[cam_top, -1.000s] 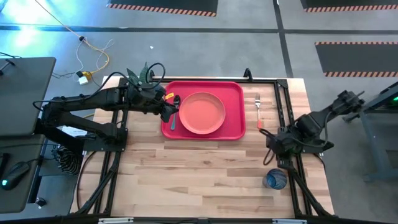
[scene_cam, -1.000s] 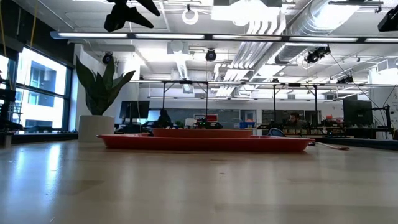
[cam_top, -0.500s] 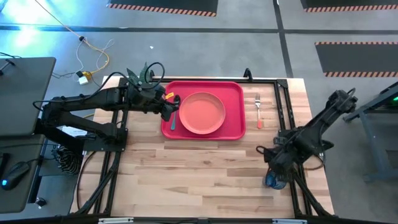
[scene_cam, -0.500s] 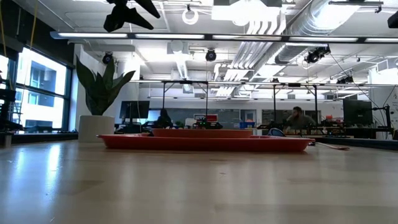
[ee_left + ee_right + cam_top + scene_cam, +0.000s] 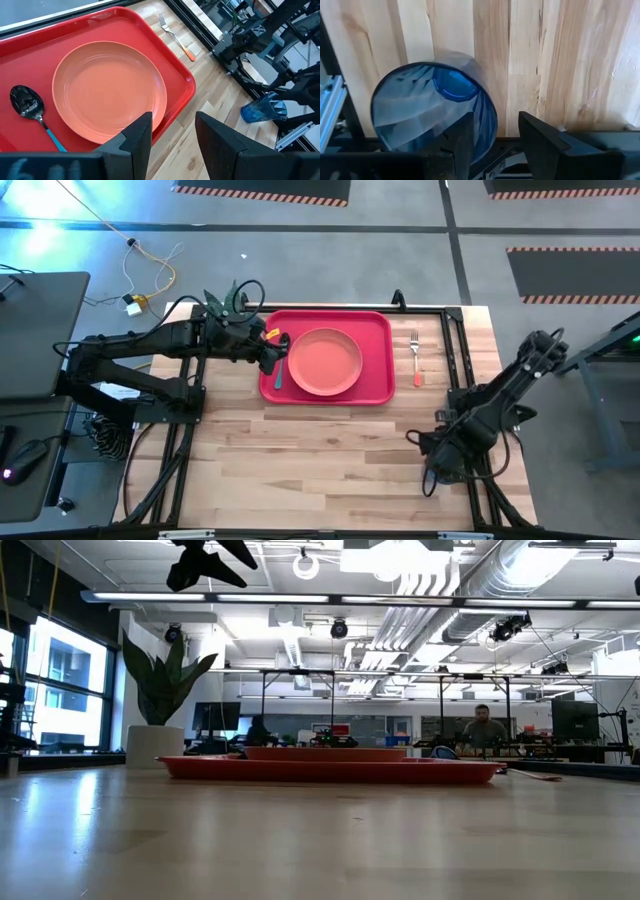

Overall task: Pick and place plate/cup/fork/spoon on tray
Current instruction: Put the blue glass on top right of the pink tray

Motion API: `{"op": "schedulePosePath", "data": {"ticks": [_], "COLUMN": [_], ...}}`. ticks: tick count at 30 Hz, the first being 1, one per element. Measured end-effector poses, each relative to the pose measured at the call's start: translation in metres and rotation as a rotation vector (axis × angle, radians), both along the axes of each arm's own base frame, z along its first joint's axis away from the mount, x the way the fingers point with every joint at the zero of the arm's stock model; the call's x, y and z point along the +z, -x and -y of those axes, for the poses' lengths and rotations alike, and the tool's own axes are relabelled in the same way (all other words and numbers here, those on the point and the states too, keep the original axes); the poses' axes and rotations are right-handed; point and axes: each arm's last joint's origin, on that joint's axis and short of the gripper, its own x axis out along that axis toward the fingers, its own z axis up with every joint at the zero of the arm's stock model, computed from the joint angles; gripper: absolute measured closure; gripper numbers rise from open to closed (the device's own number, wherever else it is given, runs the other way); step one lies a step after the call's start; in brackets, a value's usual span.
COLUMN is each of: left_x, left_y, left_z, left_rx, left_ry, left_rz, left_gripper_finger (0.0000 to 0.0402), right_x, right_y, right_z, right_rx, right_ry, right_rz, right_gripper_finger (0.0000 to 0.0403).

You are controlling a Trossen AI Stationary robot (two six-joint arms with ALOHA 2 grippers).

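Observation:
The red tray [image 5: 378, 385] lies at the table's far middle. On it rest the salmon plate [image 5: 325, 361] and the teal-handled spoon [image 5: 30, 107], which lies left of the plate. The orange-handled fork [image 5: 414, 358] lies flat on the wood to the right of the tray. The blue cup [image 5: 435, 107] stands upright near the table's near right corner. My right gripper [image 5: 492, 137] hangs open above the cup, pointing down, and hides it in the high view. My left gripper [image 5: 172, 135] is open above the tray's left end [image 5: 270, 355].
Black frame rails [image 5: 455, 350] run along the table's left and right sides, and one passes close by the cup [image 5: 330, 100]. Bare wood [image 5: 310, 460] fills the near half of the table. In the low view a person [image 5: 484, 727] shows in the room beyond.
My right gripper has swung toward the table's near edge and come down, from beside the fork's handle end to above the cup, which it now covers in the high view. The cup, fork, plate and spoon have not moved.

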Motion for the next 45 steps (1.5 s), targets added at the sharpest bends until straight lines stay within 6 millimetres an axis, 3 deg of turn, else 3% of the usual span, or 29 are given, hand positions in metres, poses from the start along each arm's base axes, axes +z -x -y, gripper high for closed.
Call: {"op": "schedulePosePath", "data": {"ticks": [14,27,38,45], "left_x": [0.0,-0.001,-0.001,-0.001], "left_y": [0.0,0.001,0.001,0.001], "left_z": [0.0,0.0,0.0,0.0], "left_rx": [0.0,-0.01,-0.019,-0.027], "left_ry": [0.0,-0.011,-0.025,-0.035], "left_rz": [-0.001,-0.017,-0.022,-0.025], "left_gripper_finger": [0.0261,0.0261,0.0261,0.0261], "right_x": [-0.02,-0.019,-0.019,-0.005], "right_y": [-0.012,-0.017,-0.028,-0.034], "right_z": [-0.011,-0.006,0.006,0.031], "right_rx": [0.0,-0.061,-0.107,-0.219], "right_ry": [0.053,0.045,0.034,0.004], "right_rz": [-0.046,-0.048,-0.05,0.014], "right_gripper_finger": [0.0267,0.0395,0.04,0.0402]}}
